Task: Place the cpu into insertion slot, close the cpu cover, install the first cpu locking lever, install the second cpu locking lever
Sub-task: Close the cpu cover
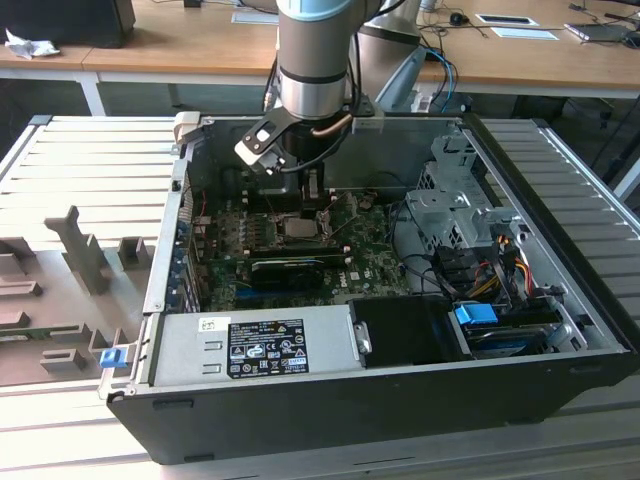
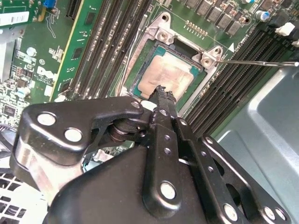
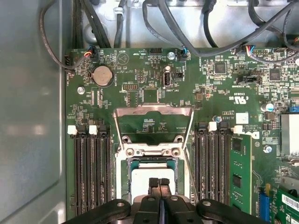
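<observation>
The cpu [image 2: 168, 74] in the insertion slot [image 3: 152, 150] (cover [image 3: 154, 110] open) beneath the clenched claw [image 3: 159, 183].

Cpu [image 3: 141, 183] in insertion slot [image 3: 152, 162]; cpu cover [image 3: 154, 110] open at one slot edge; gripper [image 3: 159, 181] over cpu; memory slots [image 3: 91, 172] flanking on two sides.

At the top centre of the exterior view, the arm [image 1: 313, 60] is a silver-grey cylinder under a pale blue band, with a black collar below. A copper-coloured cable [image 1: 330, 125] loops at its side, next to a pale bracket [image 1: 256, 142]. In both wrist views the gripper [image 2: 163, 93] [image 3: 159, 182] is made of matt black linkage bars pinned with silver screws.
</observation>
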Robot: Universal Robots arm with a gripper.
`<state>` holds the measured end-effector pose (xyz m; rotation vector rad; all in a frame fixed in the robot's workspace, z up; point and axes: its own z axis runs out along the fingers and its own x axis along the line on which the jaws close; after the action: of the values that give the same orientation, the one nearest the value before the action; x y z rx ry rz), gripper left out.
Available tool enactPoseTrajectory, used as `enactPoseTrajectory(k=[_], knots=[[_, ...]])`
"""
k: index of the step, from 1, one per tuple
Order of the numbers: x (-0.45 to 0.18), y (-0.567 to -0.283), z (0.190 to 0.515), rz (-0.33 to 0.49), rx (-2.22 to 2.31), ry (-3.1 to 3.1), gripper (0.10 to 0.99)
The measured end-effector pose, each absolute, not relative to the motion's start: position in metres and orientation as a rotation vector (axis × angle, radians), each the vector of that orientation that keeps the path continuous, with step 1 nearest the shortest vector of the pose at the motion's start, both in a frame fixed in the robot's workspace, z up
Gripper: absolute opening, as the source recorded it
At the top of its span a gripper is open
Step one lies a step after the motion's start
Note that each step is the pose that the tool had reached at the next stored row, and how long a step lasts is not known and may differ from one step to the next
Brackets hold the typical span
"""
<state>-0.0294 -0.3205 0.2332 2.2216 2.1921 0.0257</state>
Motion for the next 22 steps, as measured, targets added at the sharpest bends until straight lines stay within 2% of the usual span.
enactPoseTrajectory(k=[22], knots=[[-0.0294, -0.3205, 0.2359, 0.026, 2.222, 2.192, 0.106]])
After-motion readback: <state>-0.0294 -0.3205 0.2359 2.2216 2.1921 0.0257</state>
